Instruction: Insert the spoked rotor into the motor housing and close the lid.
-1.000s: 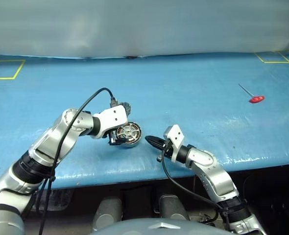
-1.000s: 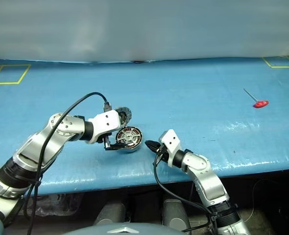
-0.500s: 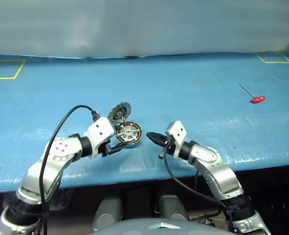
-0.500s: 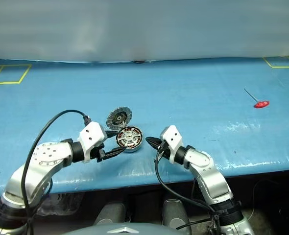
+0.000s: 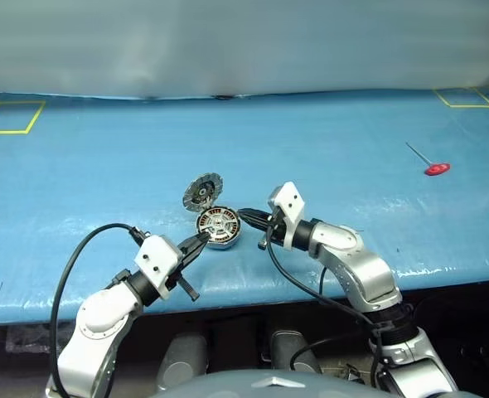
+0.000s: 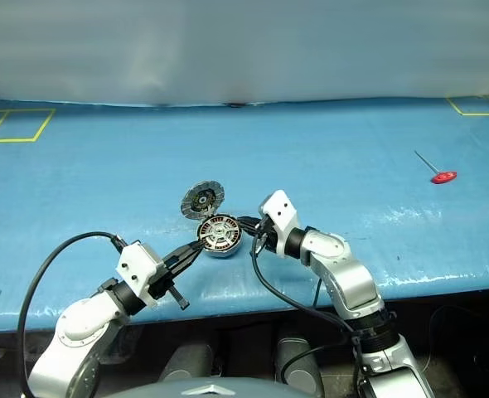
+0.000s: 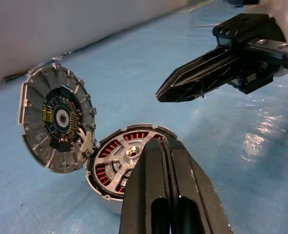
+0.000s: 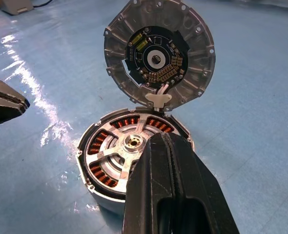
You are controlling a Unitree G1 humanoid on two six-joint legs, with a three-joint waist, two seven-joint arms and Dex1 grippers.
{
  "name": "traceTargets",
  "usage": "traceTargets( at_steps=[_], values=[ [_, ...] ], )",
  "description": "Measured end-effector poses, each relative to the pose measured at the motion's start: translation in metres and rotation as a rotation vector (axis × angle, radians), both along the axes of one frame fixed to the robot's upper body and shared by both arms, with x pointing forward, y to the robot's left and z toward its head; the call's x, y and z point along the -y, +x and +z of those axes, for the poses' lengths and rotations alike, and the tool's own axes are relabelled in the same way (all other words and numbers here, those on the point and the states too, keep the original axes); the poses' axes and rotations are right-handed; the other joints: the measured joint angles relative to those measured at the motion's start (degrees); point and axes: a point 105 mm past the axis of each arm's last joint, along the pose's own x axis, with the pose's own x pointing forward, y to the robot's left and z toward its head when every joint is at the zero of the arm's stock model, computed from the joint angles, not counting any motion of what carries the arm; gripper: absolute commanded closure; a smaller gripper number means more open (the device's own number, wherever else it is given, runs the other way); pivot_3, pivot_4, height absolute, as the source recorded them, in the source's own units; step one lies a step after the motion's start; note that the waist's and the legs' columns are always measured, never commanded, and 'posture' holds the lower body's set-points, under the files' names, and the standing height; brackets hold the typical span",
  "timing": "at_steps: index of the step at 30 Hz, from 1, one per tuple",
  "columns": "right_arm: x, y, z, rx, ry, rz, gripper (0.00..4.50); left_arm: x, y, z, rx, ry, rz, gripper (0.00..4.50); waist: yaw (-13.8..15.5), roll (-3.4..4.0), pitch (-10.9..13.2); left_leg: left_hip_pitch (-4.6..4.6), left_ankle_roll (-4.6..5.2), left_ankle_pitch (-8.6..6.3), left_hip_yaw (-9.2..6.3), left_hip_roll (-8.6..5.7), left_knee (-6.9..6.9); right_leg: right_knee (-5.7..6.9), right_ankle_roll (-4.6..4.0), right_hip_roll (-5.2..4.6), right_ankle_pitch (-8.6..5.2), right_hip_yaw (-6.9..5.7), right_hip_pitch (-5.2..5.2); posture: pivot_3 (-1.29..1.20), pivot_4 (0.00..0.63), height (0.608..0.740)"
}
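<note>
Spoked rotor [image 8: 129,151] seated in motor housing [image 5: 218,227] on blue table [image 5: 327,149]; lid [image 5: 203,191] stood open behind. Left gripper [image 5: 200,240] and right gripper [image 5: 246,217] both closed, empty, flanking housing.

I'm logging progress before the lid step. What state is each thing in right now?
Lid: open, standing up from the housing's edge, dark inner face showing.
Housing: on the table, rotor inside.
Rotor: seated in the housing, silver spokes over the copper windings.
Left gripper: jaws shut, empty, beside the housing.
Right gripper: jaws shut, empty, at the housing's other side.
</note>
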Motion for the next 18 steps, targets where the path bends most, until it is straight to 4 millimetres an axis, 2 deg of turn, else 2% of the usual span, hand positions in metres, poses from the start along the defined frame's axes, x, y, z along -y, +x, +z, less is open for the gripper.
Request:
traceTargets(
  at_steps=[6, 12, 18],
  values=[
    [-0.018, 0.007, -0.005, -0.031, -0.05, 0.037, 4.5, -0.005, -0.002, -0.021, -0.007, -0.051, 0.073, 4.47, -0.1, 0.03, 0.0, -0.03, 0.01, -0.01, 0.01, 0.01, -0.01, 0.01, 0.0, 0.03, 0.0, -0.14, -0.03, 0.0, 0.15, 0.74],
    [-0.033, 0.011, -0.013, -0.055, -0.086, 0.067, 4.5, -0.008, -0.004, -0.029, 0.012, -0.095, 0.121, 4.47, -0.2, 0.04, 0.0, -0.03, 0.03, -0.02, 0.01, 0.02, -0.01, 0.0, 0.0, 0.03, 0.0, -0.17, -0.05, 0.0, 0.15, 0.74],
    [-0.038, 0.015, -0.023, -0.082, -0.114, 0.071, 4.5, -0.008, -0.005, -0.034, 0.006, -0.111, 0.137, 4.47, -0.3, 0.05, 0.0, 0.0, 0.04, -0.02, 0.03, 0.02, -0.01, 0.0, 0.0, 0.02, 0.0, -0.2, -0.03, 0.0, 0.15, 0.74]
  ],
)
